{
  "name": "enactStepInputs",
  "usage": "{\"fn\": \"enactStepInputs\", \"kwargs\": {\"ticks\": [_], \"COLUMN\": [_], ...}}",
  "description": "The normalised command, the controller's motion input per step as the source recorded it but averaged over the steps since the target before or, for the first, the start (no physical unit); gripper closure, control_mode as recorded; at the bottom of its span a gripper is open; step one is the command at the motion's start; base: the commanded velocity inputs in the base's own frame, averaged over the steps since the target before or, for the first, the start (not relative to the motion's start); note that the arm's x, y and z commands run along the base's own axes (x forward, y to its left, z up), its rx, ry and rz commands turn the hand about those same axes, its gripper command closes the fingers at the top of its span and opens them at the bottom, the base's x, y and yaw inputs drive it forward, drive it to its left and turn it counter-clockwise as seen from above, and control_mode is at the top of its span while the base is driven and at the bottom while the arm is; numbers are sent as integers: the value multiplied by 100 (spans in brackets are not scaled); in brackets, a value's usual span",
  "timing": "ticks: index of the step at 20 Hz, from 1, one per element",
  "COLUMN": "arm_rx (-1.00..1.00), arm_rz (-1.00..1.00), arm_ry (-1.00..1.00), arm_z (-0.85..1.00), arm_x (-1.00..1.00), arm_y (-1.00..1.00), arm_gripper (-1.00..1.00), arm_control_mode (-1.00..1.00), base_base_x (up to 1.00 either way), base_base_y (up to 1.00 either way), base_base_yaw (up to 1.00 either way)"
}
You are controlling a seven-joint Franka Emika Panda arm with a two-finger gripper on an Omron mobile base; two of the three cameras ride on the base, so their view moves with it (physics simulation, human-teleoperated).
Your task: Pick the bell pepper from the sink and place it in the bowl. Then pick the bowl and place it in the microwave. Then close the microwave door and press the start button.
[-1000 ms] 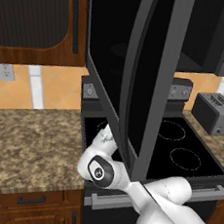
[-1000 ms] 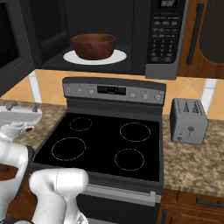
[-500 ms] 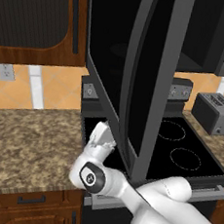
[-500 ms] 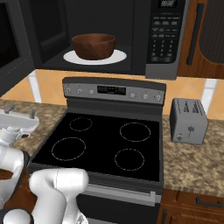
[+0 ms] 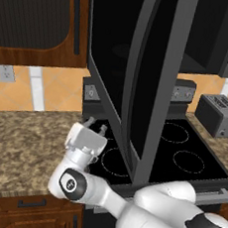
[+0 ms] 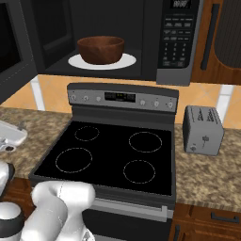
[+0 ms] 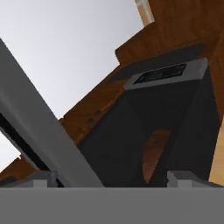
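While swung wide open, microwave door (image 5: pixel 139 79) upright, edge toward stove (image 6: pixel 113 155).

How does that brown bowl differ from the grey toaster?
The bowl is round and dark reddish-brown; the toaster is boxy and grey. The bowl sits up inside the microwave on a white plate; the toaster stands lower, on the speckled counter right of the stove. Both stand upright and untouched.
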Motion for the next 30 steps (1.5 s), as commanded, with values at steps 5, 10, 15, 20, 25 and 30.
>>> {"fn": "enactStepInputs", "kwargs": {"ticks": [5,10,15,20,25,30], "arm_rx": [0,2,14,18,15,12], "arm_rz": [-9,-11,-13,-6,-1,0], "arm_ry": [10,6,11,10,9,10], "arm_z": [47,61,58,48,37,33], "arm_x": [0,-4,-23,-31,-32,-24], "arm_y": [70,25,-16,-53,-77,-90], "arm_gripper": [-100,-100,-100,-100,-100,-100], "arm_control_mode": [-100,-100,-100,-100,-100,-100], "base_base_x": [0,0,0,0,0,0], "base_base_y": [0,0,0,0,0,0], "base_base_yaw": [0,0,0,0,0,0]}}
